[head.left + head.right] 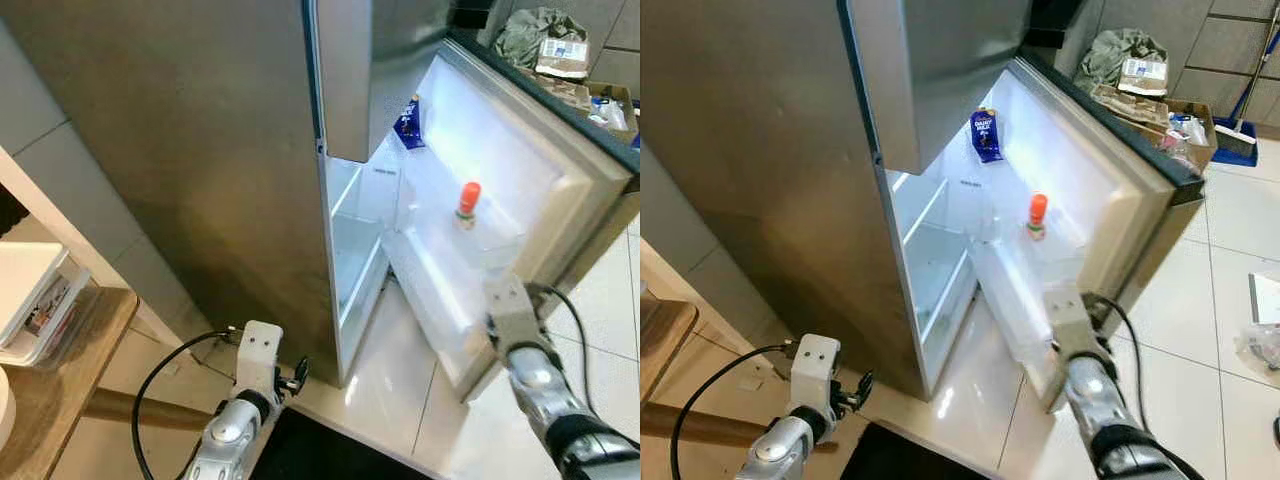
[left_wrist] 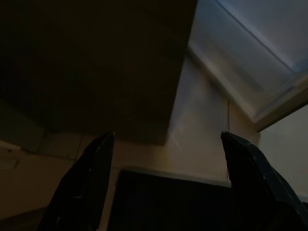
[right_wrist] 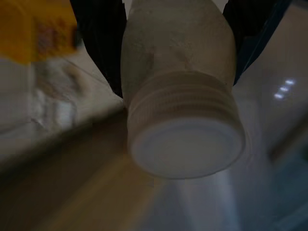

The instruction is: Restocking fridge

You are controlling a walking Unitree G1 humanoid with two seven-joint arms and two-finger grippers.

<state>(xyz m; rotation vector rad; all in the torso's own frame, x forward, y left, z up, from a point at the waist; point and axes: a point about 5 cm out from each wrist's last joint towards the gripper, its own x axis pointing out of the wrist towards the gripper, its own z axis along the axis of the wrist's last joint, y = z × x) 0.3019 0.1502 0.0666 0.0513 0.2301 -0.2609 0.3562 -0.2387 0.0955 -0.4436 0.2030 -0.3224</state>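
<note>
The fridge stands open, its door (image 1: pixel 560 190) swung out to my right. On a door shelf stands a small orange-capped bottle (image 1: pixel 467 205). A blue carton (image 1: pixel 408 125) sits farther back on the same shelf. My right arm (image 1: pixel 515 320) reaches toward the lower door shelf (image 1: pixel 430 300). In the right wrist view my right gripper (image 3: pixel 175 29) is shut on a white bottle (image 3: pixel 183 110) with a white screw cap facing the camera. My left gripper (image 2: pixel 168 183) hangs low by the fridge's bottom corner, open, with nothing between its fingers (image 2: pixel 82 187).
A wooden table (image 1: pixel 60 380) with a white container stands at my left. Cardboard boxes and bags (image 1: pixel 565 60) lie behind the door. A black mat (image 1: pixel 330 450) lies on the tiled floor at my feet. A blue dustpan (image 1: pixel 1238 132) rests at the far right.
</note>
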